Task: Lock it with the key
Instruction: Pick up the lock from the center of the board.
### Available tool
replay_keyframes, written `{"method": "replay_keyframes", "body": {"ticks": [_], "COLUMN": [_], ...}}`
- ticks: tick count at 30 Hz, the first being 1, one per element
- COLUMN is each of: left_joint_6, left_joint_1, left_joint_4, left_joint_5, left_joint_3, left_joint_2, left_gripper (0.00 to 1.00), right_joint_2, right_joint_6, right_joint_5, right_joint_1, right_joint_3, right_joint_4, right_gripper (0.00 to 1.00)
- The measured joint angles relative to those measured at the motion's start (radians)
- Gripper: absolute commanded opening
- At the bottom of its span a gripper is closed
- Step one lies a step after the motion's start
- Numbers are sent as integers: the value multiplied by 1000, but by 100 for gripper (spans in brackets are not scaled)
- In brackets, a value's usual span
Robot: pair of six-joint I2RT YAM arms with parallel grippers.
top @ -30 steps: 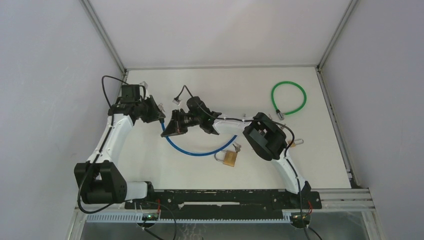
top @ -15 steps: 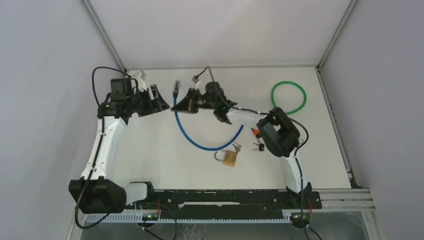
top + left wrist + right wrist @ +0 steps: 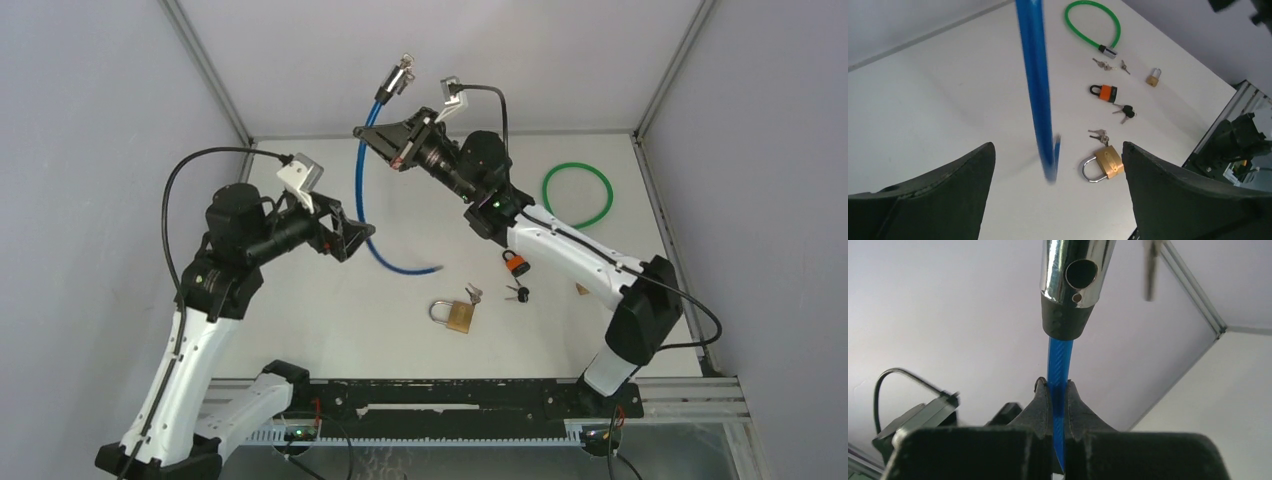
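From above, the right arm [image 3: 560, 245] reaches up high toward 11 o'clock, and the right jaws are shut tight on a blue cable lock [image 3: 368, 185]. The cable's shiny metal end [image 3: 401, 72] sticks up past the jaws, in front of the back wall. The rest curves down toward the desk [image 3: 300, 330]. Its low end is blurry, so I cannot tell if it touches. The left arm [image 3: 190, 320] leans in from 9 o'clock, and the left jaws are wide open, just beside the cable but not holding it. The right wrist camera shows what the top one cannot: the metal end [image 3: 1075, 275] has a round hole in its face, and the jaws pinch the blue cable [image 3: 1059, 370] right below its black collar. A thin shiny bit [image 3: 1149, 270] beside it is too blurry to name. The left wrist camera looks down between its own two dark fingers [image 3: 943, 195] and shows the small things best. There is a big brass padlock [image 3: 1105, 162] with keys [image 3: 1099, 136] at its 12 o'clock, then a black-headed key [image 3: 1125, 111], an orange padlock [image 3: 1107, 92], more keys [image 3: 1103, 64], a tiny brass padlock [image 3: 1153, 77], and a green cable lock [image 3: 1093, 27]. From above, the green cable lock [image 3: 577, 196] lies at 2 o'clock and the big brass padlock [image 3: 457, 314] at 6 o'clock. The desk is white and flat. Pale grey walls stand on three sides, with metal strips in the corners.
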Motion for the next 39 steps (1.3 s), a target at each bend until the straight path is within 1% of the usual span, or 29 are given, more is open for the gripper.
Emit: {"method": "replay_keyframes", "body": {"ticks": [2, 3, 4, 5, 7, 9, 10, 12, 13, 14, 16, 17, 19, 22, 26, 29, 31, 33, 35, 37, 39], "left_joint_6": [-17, -28, -39, -48, -57, -65, -63, -43, -44, -50, -57, -59, -49, 30, 214, 373, 474, 562, 637, 680, 684], "left_joint_1": [-1, -2, -2, -3, -5, -6, -11, -22, -24, -25, -25, -26, -23, -21, -21, -21, -26, -37, -55, -73, -86], "left_joint_4": [60, 87, 109, 129, 149, 167, 179, 188, 187, 183, 166, 158, 144, 89, 14, -48, -92, -135, -182, -217, -237], "left_joint_5": [0, 2, 4, 4, 5, 14, 31, 55, 61, 65, 65, 64, 49, -4, -80, -107, -117, -128, -137, -142, -145], "left_joint_3": [-4, -6, -9, -11, -11, -11, -11, -11, -11, -11, -11, -11, -6, 22, 66, 116, 157, 195, 227, 245, 253], "left_joint_2": [24, 34, 47, 63, 87, 98, 98, 93, 91, 90, 86, 85, 83, 82, 83, 95, 108, 119, 125, 126, 126], "left_gripper": [96, 94, 88, 79, 47, 12, 2, 0, 0, 0, 0, 0, 0, 0, 0, 0, 0, 0, 0, 0, 0], "right_joint_2": [-32, -52, -75, -97, -132, -156, -161, -163, -165, -169, -188, -202, -249, -339, -457, -579, -663, -738, -771, -756, -703], "right_joint_6": [-50, -80, -104, -124, -150, -170, -176, -187, -189, -191, -199, -209, -246, -322, -497, -663, -730, -771, -802, -828, -838], "right_joint_5": [44, 69, 87, 98, 110, 111, 111, 116, 116, 116, 104, 87, 32, -82, -282, -463, -533, -549, -525, -480, -434], "right_joint_1": [33, 52, 66, 77, 91, 93, 93, 97, 96, 95, 82, 74, 55, 12, -48, -69, -68, -71, -87, -100, -109], "right_joint_3": [-2, -11, -24, -40, -63, -72, -72, -73, -76, -84, -105, -119, -166, -255, -294, -296, -296, -291, -256, -180, -95], "right_joint_4": [-14, -23, -31, -38, -49, -62, -66, -71, -72, -74, -85, -95, -137, -223, -458, -668, -748, -789, -826, -855, -880], "right_gripper": [0, 0, 0, 0, 0, 0, 0, 0, 7, 20, 40, 45, 51, 53, 56, 68, 72, 73, 76, 74, 71]}}
